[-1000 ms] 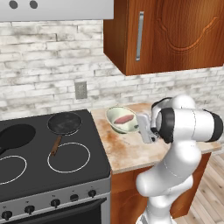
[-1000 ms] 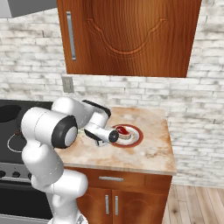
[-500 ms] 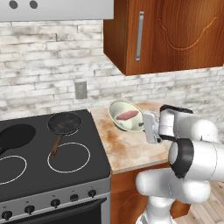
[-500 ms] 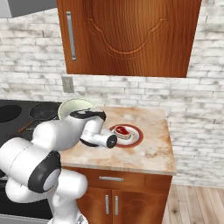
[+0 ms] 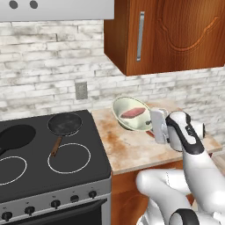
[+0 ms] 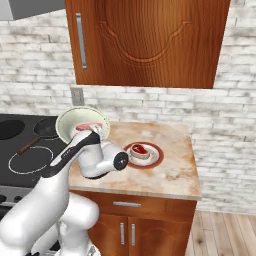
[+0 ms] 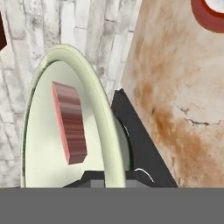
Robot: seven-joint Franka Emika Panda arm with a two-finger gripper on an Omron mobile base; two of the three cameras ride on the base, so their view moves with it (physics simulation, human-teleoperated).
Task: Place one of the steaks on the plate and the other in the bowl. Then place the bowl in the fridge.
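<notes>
A whitewashed brick wall runs right across the back, pale grey and cream, with a small grey outlet plate set into it just above the stove. Upper right of the left base view, a reddish wood wall cabinet hangs with a slim metal handle and a carved door panel. Below it, a mottled tan stone counter sits on wood base cabinets with small metal pulls. At left, a black glass stovetop with white burner rings and a row of dark knobs. Lower right of the right base view, light wood plank floor. Even, soft light throughout.
</notes>
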